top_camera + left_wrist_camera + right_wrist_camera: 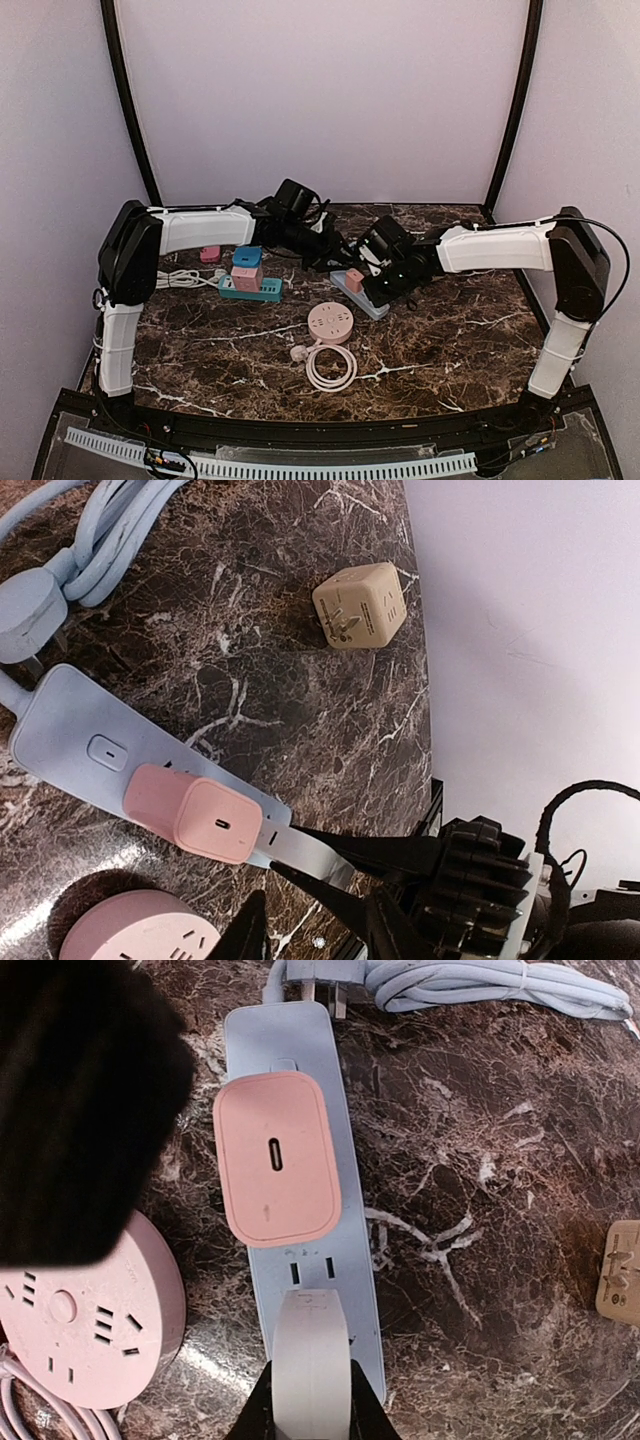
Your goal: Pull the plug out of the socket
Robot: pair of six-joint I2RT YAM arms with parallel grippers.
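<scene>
A pale blue power strip (345,1250) lies on the marble with a pink plug (277,1157) seated in its middle; it also shows in the top view (372,305) and the left wrist view (70,720). My right gripper (310,1405) is shut on a white plug (311,1355) at the strip's near end, beside two bare slots. I cannot tell whether its pins are in the strip. In the left wrist view the right gripper's black fingers (400,845) pinch that white plug (310,852). My left gripper (315,935) is open and empty, hovering beside the strip (325,250).
A round pink socket (330,323) with a coiled cord lies in front of the strip. A teal strip (250,290) carrying pink and blue plugs sits to the left. A tan cube adapter (360,605) stands near the back edge. The strip's pale blue cable (480,985) is bundled behind.
</scene>
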